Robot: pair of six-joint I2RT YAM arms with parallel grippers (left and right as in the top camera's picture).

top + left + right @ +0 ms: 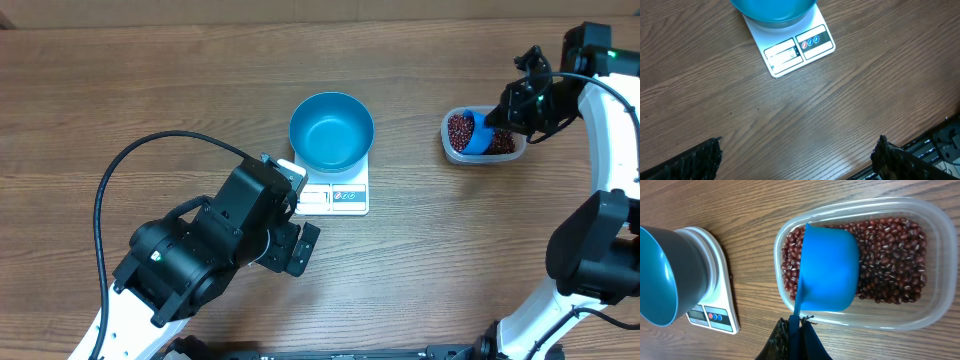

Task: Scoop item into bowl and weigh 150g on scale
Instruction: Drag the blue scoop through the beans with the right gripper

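Zero beans [890, 260] in the bowl [331, 130] so far: bare blue inside from overhead, standing on the scale [345, 196] near the middle of the table [150, 90] and covering all but the display and button strip. Cannot read the display in any view, so cannot tell whether zeroed with the bowl on. All visible beans lying as a loose maroon layer in the clear tub [935, 230], on the right arm's side and well apart from the scale. Clamped tight on the thin handle of the small blue scoop [830, 270]: the right gripper [795, 330], with the cup down among the beans toward one end of the tub and its rounded back turned to the wrist camera. Cannot tell whether loaded, the mouth being hidden. Spread wide and holding nothing: the left gripper [797, 167], hovering over bare wood just short of the scale's button edge, touching neither scale nor bowl. Judged as early in the task, at the filling of a first scoop. Left to do: raise the scoop level, carry across the gap, tip into the bowl, then repeat while watching the reading and stop at the target weight. Probably several trips, judging by scoop against bowl, with a smaller last load to avoid overshooting.
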